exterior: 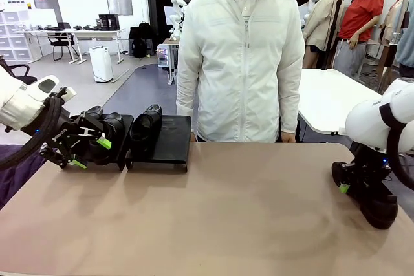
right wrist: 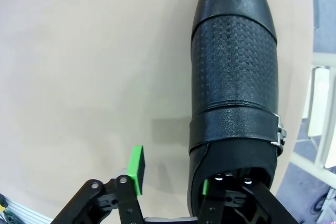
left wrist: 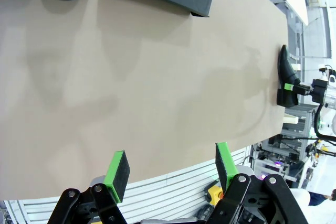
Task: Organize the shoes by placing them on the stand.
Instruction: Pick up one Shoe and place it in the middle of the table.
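Two black shoes (exterior: 107, 132) sit on the left stand (exterior: 124, 121), and a third shoe (exterior: 145, 130) rests on the left half of the right stand (exterior: 171, 137). My left gripper (exterior: 90, 153) hovers open just in front of the left stand, nothing between its pads (left wrist: 116, 174). A fourth shoe (exterior: 378, 201) lies on the table near the right edge. My right gripper (right wrist: 171, 178) straddles the side wall of this shoe (right wrist: 233, 77) at its heel opening, one finger inside and one outside. A gap remains between the outer pad (right wrist: 137, 169) and the leather.
A person in a white jacket (exterior: 242, 63) stands at the far edge of the table (exterior: 246, 211), hands low by the edge. The right half of the right stand is bare. The far shoe (left wrist: 286, 72) lies close to the table's edge.
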Motion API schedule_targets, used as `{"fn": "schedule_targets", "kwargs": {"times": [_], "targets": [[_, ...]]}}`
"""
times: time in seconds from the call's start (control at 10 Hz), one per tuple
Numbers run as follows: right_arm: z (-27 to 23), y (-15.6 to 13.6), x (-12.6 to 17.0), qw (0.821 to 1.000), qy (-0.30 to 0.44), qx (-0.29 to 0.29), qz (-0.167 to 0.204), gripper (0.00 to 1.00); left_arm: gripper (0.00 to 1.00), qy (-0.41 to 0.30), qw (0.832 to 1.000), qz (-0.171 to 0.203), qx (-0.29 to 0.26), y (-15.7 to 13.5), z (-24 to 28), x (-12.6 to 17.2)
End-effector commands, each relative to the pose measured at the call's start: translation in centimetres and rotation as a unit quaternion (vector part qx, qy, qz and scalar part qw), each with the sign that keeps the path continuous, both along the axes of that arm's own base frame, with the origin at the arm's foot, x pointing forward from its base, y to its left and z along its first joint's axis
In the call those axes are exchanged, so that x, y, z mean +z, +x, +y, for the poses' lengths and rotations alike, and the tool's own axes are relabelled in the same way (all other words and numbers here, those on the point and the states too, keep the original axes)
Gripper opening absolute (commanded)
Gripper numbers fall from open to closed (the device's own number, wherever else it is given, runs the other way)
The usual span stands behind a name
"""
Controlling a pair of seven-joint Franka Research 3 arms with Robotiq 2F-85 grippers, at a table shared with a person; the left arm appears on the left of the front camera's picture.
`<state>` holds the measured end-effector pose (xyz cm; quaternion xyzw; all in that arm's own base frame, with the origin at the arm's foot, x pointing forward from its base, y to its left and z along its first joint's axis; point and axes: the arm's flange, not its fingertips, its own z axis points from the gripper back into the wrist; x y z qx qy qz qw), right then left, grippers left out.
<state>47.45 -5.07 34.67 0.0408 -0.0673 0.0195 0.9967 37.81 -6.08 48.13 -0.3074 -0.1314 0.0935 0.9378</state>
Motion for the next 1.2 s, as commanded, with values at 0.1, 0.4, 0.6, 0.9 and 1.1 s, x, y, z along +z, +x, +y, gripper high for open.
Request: {"fn": "schedule_targets", "kwargs": {"times": [0.1,0.4,0.6,0.9,1.1], "targets": [[-0.5,0.6,0.1,1.000,0.013,0.007,-0.009,0.00,0.85,0.002,1.000,0.004,0.001,-0.1,0.2,0.2],[-1.0,0.7,0.5,1.000,0.016,0.004,-0.012,0.00,0.85,0.002,1.000,0.004,0.001,-0.1,0.2,0.2],[-1.6,0.5,1.5,1.000,0.025,0.004,-0.017,0.00,0.85,0.002,1.000,0.004,0.001,-0.1,0.2,0.2],[-2.7,-3.3,9.7,0.995,0.086,-0.027,-0.034,0.00,0.85,0.002,1.000,0.004,0.001,-0.1,0.2,0.2],[-1.9,-9.0,14.8,0.988,0.148,-0.024,-0.044,0.00,0.85,0.002,1.000,0.004,0.001,-0.1,0.2,0.2]]}}
